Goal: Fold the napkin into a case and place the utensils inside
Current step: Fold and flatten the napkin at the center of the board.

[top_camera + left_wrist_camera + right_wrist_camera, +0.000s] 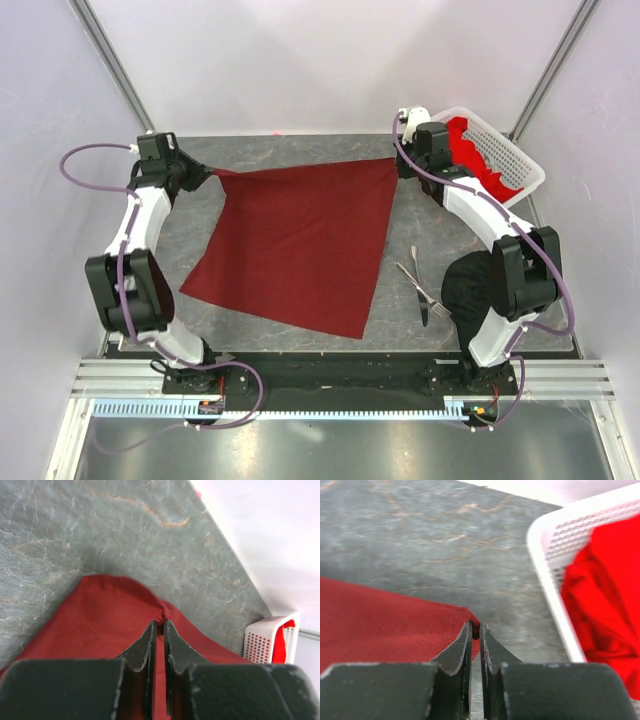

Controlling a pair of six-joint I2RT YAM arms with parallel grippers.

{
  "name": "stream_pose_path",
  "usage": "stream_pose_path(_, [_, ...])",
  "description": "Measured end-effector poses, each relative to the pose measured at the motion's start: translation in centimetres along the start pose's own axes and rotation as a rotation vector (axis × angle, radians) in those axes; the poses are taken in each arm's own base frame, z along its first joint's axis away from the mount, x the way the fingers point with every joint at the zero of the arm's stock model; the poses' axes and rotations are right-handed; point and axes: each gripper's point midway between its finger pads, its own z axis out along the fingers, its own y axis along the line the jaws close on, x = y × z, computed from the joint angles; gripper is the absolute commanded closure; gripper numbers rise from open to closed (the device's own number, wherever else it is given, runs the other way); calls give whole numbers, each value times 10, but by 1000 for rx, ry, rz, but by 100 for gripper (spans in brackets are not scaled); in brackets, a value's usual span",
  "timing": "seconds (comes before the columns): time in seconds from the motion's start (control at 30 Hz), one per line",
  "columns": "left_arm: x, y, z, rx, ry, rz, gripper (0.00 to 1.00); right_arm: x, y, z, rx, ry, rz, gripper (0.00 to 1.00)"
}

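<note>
arms stretched far | left gripper (159, 622) + right gripper (475, 627) each pinching a far napkin (295, 245) corner | basket (528, 165) just beside the right one

A white lattice basket (515, 160) — bright red cloth (472, 143) bunched inside — sits at the far right corner of the grey tabletop (300, 150).

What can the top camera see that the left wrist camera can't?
Only the top view shows the fork, the knife and the right gripper pinching a far corner of the napkin. Only the left wrist view shows, close up, the left gripper shut on its own corner. Both show the napkin, the table and the basket.
</note>
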Motion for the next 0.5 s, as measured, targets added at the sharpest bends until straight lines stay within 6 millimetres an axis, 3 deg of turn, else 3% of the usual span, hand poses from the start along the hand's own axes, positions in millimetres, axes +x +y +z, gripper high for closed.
stream_pose_path(0.13, [-8,-23,-42,52,-103,33,98,0,-8,-1,24,9,-21,100])
stream_pose_path(0.3, [-42,-82,-135,220,-303,73,98,-2,5,-14,-36,15,-18,100])
stream_pose_path(0.4, [-58,-112,-200,326,-425,91,98,-27,23,-55,-88,-55,-13,100])
stream_pose_path(0.5, [-65,-127,-261,398,-529,97,98,-77,37,-133,-135,-222,-22,100])
